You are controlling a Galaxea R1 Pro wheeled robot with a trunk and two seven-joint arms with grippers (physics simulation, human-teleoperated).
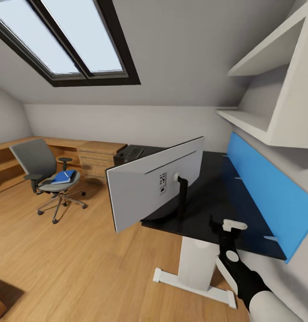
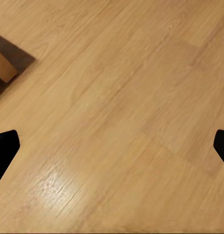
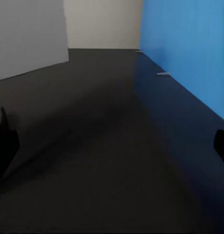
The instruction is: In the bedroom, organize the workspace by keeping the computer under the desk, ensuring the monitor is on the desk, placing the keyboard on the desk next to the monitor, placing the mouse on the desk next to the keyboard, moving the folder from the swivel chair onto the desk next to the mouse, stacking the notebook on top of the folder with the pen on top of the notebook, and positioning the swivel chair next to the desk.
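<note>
Nearest the head camera, the right arm reaches up from the lower corner, its black gripper hovering over the near end of the desk. Its fingers stand apart and hold nothing; in the right wrist view the two dark tips sit at either edge with bare, matt-black desktop running between them toward the blue wall panel. Probably the arm is parked there after work on the desk, or ready for it.

Just beside it the monitor stands on the desk, its pale grey flat back facing the camera and a thin black stand curving down to the top. It is turned away from the wall, so its screen side is hidden. At the far end of the desk lies the keyboard, a slim dark slab with a small dark lump beside it, too small to name.

Well apart across the glossy wooden floor, the chair sits by a light wooden cabinet. The blue folder rests flat on its seat, with a thin white pen on top, so that move is not yet done.

The left gripper hangs open over bare floorboards.
</note>
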